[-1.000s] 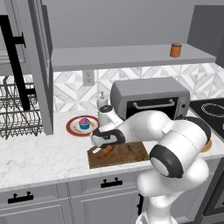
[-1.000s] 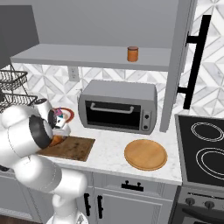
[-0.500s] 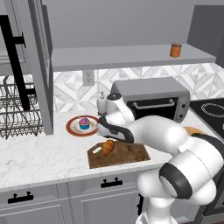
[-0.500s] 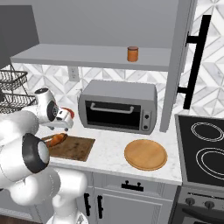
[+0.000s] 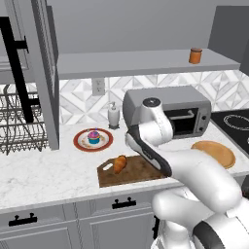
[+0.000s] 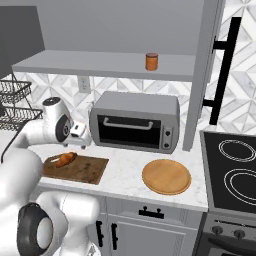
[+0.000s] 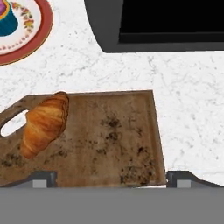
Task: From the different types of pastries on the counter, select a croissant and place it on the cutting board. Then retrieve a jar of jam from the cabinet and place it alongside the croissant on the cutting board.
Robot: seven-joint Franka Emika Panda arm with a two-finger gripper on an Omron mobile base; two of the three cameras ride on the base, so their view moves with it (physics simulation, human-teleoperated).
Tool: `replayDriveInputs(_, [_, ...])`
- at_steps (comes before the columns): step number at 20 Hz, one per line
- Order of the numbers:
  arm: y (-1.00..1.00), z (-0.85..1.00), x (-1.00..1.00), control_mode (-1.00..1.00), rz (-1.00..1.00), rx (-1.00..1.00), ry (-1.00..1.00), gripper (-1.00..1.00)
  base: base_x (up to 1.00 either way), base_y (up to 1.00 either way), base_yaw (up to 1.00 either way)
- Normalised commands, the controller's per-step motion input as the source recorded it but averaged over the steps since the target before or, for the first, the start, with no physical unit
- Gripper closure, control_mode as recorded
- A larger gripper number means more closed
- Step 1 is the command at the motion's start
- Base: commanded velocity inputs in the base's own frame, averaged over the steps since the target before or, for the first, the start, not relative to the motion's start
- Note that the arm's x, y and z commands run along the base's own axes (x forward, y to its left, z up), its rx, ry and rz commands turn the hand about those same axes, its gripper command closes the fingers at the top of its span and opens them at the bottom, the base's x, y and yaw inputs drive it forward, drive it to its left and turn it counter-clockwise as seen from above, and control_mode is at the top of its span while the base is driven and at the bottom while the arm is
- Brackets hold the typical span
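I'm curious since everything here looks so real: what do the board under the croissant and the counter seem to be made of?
The cutting board looks like dark brown wood with a matte, worn finish: grain lines and dark stains show. The counter looks like polished white marble or a stone lookalike, given its faint grey veins. The croissant looks like glossy baked dough.

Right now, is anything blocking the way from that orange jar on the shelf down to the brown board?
Only my own arm does, with its gripper above the board. The jar stands alone on the open shelf, and the board has bare space beside the croissant. The toaster oven sits behind the board, not over it.
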Motion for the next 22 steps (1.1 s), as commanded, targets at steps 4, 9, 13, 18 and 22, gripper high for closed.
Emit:
replayDriveInputs(4, [-0.71, 0.76, -0.18, -1.00, 0.00, 0.00, -0.15, -1.00, 0.00, 0.00, 0.00])
replayDriveInputs(9, [-0.78, 0.81, -0.16, -1.00, 0.00, 0.00, -0.19, -1.00, 0.00, 0.00, 0.00])
replayDriveInputs(13, [-0.82, 0.83, -0.10, -1.00, 0.00, 0.00, -0.20, -1.00, 0.00, 0.00, 0.00])
replayDriveInputs(18, [-0.70, 0.91, -0.05, -1.00, 0.00, 0.00, -0.24, -1.00, 0.00, 0.00, 0.00])
replayDriveInputs(22, [-0.56, 1.00, -0.10, -1.00, 0.00, 0.00, -0.28, -1.00, 0.00, 0.00, 0.00])
